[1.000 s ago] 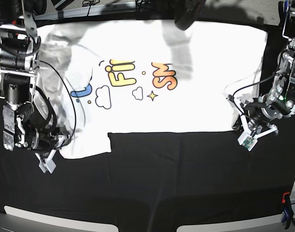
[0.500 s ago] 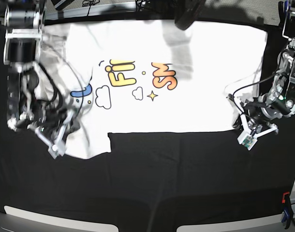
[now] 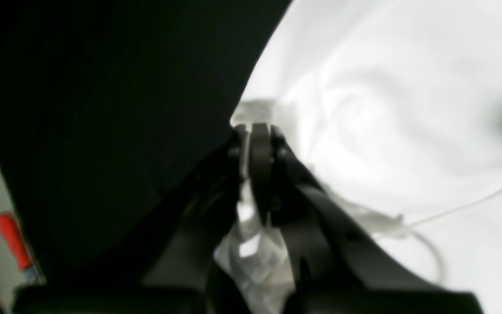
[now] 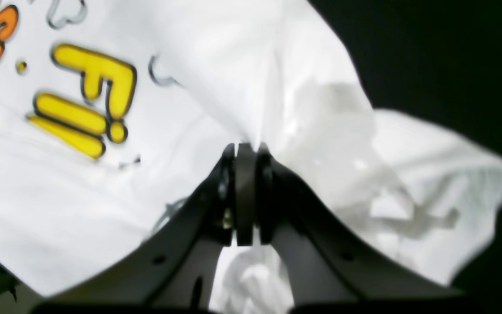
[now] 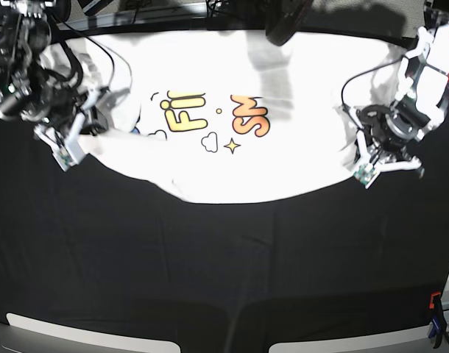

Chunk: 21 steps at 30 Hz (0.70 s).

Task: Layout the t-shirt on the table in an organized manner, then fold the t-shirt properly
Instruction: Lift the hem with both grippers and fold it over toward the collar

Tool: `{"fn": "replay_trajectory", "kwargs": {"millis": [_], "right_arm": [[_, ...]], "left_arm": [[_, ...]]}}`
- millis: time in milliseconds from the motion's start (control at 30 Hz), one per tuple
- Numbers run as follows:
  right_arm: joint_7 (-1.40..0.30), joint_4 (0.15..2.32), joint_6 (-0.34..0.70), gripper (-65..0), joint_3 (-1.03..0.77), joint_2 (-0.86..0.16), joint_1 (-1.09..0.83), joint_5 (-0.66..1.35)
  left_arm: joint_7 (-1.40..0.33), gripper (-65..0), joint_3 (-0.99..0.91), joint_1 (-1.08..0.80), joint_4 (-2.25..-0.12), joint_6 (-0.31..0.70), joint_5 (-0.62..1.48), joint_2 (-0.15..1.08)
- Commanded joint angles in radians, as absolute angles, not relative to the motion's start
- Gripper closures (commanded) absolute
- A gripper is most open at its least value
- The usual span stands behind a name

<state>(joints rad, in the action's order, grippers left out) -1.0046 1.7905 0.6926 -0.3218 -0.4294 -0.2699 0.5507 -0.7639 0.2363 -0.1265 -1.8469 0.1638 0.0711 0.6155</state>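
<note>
A: Where is the t-shirt (image 5: 232, 147)?

B: On the table (image 5: 224, 279), print up, long axis running between the arms.

A: Grips?

B: Left gripper (image 3: 255, 131) and right gripper (image 4: 242, 150) each pinch a near corner, cloth sagging between; neither arm nearer.

The right gripper (image 4: 245, 150) jaws pinch a fold of the t-shirt (image 4: 103, 174).

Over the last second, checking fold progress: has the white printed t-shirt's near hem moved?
Yes. The t-shirt's near hem has been drawn up-frame, away from the black table's near edge.
</note>
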Motion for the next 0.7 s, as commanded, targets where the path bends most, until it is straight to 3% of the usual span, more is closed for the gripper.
{"fn": "replay_trajectory", "kwargs": {"millis": [0,333,667], "right_arm": [[-0.992,1.823,0.698,0.0,-0.344,-0.446,-0.282,0.561],[-0.987,1.848,0.698,0.0,-0.421,-0.446,-0.417,0.561],[-0.994,1.852,0.698,0.0,-0.479,-0.446,-0.439,0.561]], "left_arm": [[-0.761,0.0,0.229,-0.126,-1.867,0.148,0.056,0.630],[-0.770,0.0,0.229,-0.202,-1.877,0.083,-0.107,0.633],[-0.831,0.0,0.229,-0.202,-1.945,0.048,-0.112,0.668]]}}
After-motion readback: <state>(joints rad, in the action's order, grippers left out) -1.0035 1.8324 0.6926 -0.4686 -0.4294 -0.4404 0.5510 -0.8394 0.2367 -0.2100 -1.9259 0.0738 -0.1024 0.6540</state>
